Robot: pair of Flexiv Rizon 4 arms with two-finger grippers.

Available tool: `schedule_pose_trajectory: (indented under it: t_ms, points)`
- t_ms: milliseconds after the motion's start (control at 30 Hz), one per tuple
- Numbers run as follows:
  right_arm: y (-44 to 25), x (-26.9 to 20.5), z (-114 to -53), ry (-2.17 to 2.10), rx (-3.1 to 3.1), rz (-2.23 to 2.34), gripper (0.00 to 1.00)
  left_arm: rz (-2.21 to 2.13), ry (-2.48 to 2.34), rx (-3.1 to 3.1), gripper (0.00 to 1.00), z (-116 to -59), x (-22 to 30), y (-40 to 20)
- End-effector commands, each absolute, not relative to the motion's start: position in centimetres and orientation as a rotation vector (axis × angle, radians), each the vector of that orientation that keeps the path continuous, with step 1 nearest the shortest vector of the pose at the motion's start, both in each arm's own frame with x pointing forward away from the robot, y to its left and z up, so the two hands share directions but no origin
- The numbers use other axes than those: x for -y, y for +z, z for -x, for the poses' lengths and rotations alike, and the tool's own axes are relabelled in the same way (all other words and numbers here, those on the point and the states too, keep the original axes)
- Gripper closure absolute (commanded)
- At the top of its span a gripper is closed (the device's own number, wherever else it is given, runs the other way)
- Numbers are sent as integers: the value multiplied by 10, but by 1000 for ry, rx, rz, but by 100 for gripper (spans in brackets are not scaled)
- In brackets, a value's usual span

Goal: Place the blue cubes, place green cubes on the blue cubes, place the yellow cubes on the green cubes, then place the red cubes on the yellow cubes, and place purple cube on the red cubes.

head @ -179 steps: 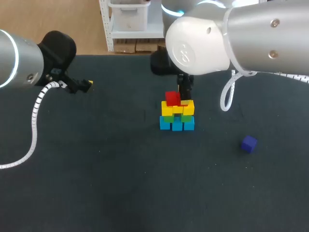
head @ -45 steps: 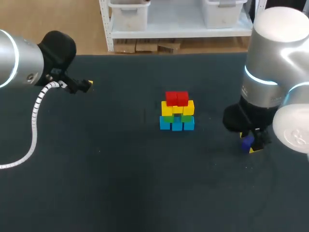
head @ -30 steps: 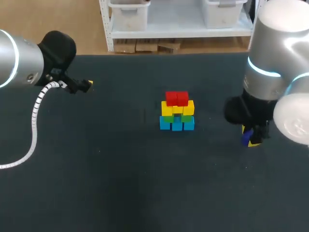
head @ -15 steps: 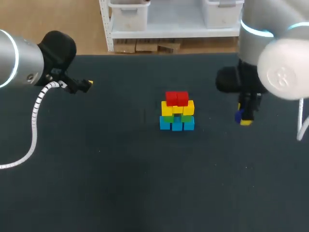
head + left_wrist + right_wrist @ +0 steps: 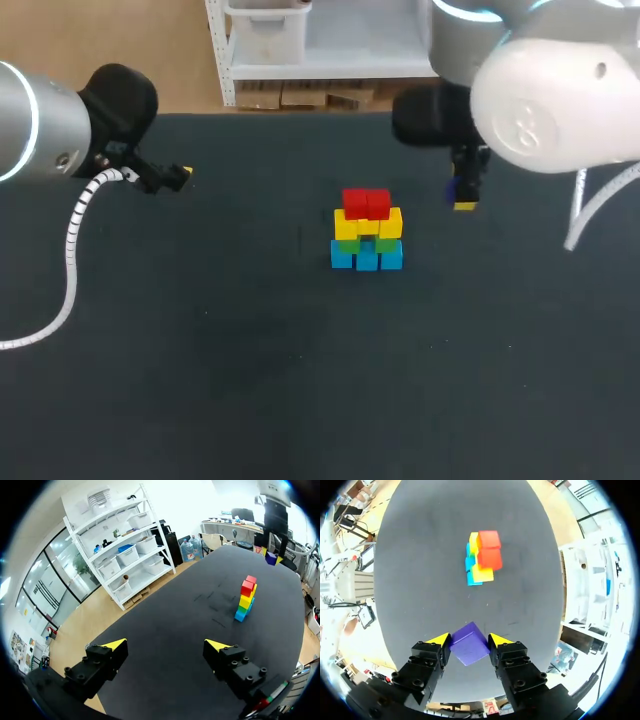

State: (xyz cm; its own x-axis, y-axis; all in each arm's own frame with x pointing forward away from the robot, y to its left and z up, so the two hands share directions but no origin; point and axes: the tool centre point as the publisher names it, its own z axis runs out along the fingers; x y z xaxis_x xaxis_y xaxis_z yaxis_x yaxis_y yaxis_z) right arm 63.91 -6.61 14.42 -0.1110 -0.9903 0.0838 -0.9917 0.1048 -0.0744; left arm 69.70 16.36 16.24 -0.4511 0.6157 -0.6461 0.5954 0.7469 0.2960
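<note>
Right wrist view: right claw (image 5: pixel 468 640) clamps purple cube (image 5: pixel 469 645); left claw (image 5: pixel 165 644) agape.

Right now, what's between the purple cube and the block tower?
Nothing: just bare table between purple cube and tower, seen in the right wrist view.

The stack (image 5: pixel 366 230) runs blue, green, yellow, red upward; cube (image 5: pixel 469 644) purple; right pincer (image 5: pixel 469 638) black, yellow-tipped; worktop (image 5: pixel 200 380) dark grey.
</note>
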Motion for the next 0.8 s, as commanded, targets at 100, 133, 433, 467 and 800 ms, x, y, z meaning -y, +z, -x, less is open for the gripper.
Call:
schedule_pose_trajectory:
  t_ms: [100, 133, 433, 467, 800]
  points:
    - [122, 87, -643, 84, 2322, -2003, 100, -909, 28, -2168, 0, -698, -165, 162]
    - [109, 95, -643, 26, 2324, -1981, 100, -909, 28, -2168, 0, -698, -165, 162]
    - [54, 108, -646, -136, 2330, -1920, 100, -909, 28, -2168, 0, -698, -165, 162]
    - [51, 108, -647, -141, 2331, -1916, 100, -909, 28, -2168, 0, -698, -165, 162]
    - [25, 103, -655, -109, 2302, -1908, 100, -909, 28, -2168, 0, -698, -165, 162]
